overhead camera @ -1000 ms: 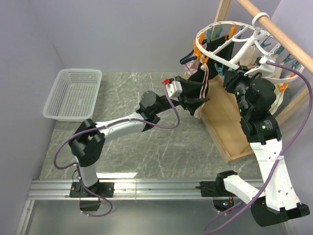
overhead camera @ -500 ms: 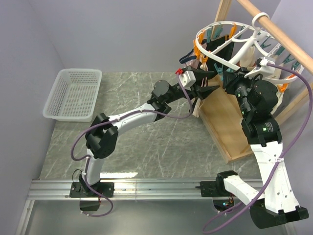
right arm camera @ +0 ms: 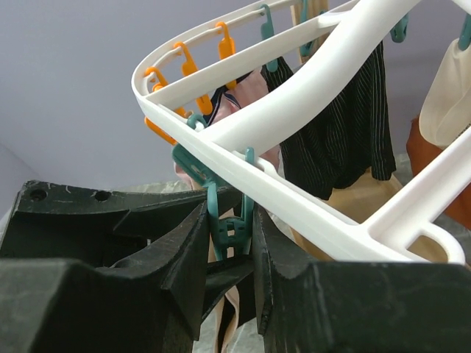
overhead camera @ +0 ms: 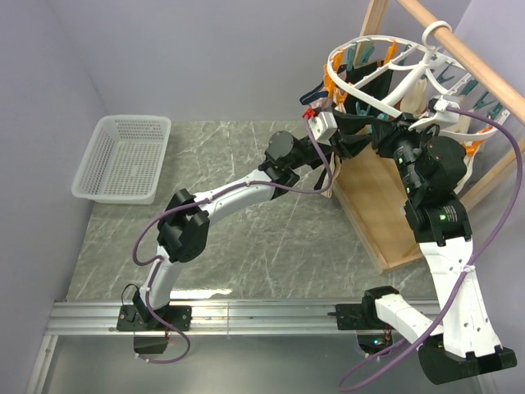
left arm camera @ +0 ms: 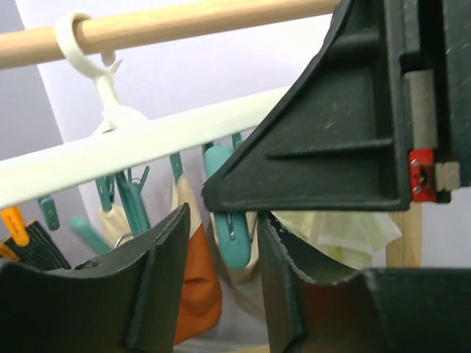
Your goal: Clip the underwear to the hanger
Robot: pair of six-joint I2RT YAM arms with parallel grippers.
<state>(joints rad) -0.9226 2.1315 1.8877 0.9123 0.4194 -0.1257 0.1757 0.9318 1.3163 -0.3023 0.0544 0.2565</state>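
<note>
R hand clamped on teal clip, underwear hanging beyond; L hand fingers apart.

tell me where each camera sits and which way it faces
top external: above and behind the bases, looking down on table, mesh basket, hanger; left arm and right arm whole
left wrist: below the hanger, looking up at its hook on the wooden rod; own fingers at bottom
right wrist: beside the hanger, looking slightly down along its rim; own fingers on a teal clip
shared: all show the hanger; top and left wrist, the rod
</note>
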